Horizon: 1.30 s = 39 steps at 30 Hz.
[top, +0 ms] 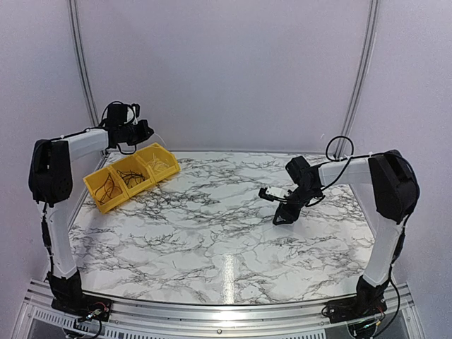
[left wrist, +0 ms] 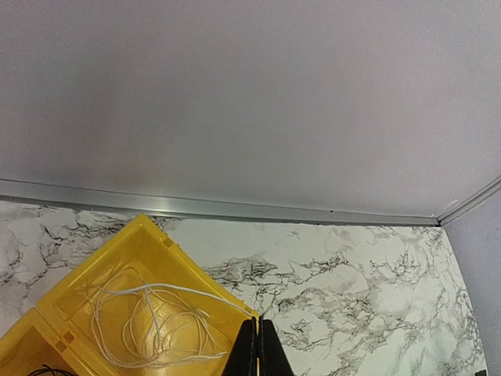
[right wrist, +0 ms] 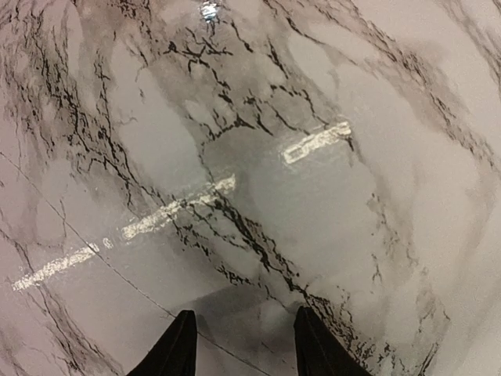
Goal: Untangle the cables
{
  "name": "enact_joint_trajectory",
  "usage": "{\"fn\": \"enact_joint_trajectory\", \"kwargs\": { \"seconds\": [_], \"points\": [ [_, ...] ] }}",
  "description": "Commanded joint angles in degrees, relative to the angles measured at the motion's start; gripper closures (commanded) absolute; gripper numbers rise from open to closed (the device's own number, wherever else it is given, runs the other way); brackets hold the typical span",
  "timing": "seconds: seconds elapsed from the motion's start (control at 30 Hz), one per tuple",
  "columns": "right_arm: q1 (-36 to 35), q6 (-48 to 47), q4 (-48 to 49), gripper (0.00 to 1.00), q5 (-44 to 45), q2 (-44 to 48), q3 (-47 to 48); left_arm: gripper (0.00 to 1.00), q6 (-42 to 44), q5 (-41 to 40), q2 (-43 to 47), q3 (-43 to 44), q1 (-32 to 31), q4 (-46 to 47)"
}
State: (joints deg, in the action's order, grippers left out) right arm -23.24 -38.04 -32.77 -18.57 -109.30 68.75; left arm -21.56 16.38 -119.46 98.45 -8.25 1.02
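The cables (top: 131, 176) lie in a yellow bin (top: 92, 185) with three compartments, at the upper left of the marble table (top: 212, 240) in the overhead view. Dark loops fill the two nearer compartments and pale ones the farthest.

The left gripper (top: 143, 131) hangs over the bin's far end. In its wrist view the fingers (left wrist: 249, 348) are pressed tightly together at the bottom centre. A white cable (left wrist: 149, 329) lies coiled in loose loops in the compartment at the lower left. One strand of it arches up over the bin's rim (left wrist: 192, 266), runs right to the fingertips and ends there, apparently nipped between them. A bit of dark cable shows at the bottom left corner.

The right gripper (top: 281, 216) is well apart from the bin, at the centre right of the overhead view, low over the table. Its fingers (right wrist: 182, 348) are spread, with only bare marble (right wrist: 313, 157) between them and no cable near.
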Motion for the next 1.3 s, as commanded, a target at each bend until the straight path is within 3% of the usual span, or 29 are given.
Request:
{"fn": "enact_joint_trajectory", "kwargs": {
  "seconds": [0.0, 0.37, 0.67, 1.27],
  "points": [
    [-0.4, -0.6, -2.7, 0.56, 0.9, -2.2, 0.5, 1.0, 0.4, -2.7, -0.6, -1.5, -1.5, 0.6],
    [-1.1, -1.2, -3.9, 0.56, 0.3, -0.5, 0.8, 1.0, 6.9, -15.2, 2.8, -7.5, -1.6, -7.9],
    [-3.3, -1.5, -4.2, 0.56, 1.4, -0.6, 0.8, 1.0, 4.3, -12.9, -3.4, -3.3, -1.8, -8.6],
    [-3.5, -1.5, -4.0, 0.56, 2.4, 0.1, 0.5, 0.63, 8.7, -21.2, 0.0, -2.5, -1.7, -11.6]
  ]
}}
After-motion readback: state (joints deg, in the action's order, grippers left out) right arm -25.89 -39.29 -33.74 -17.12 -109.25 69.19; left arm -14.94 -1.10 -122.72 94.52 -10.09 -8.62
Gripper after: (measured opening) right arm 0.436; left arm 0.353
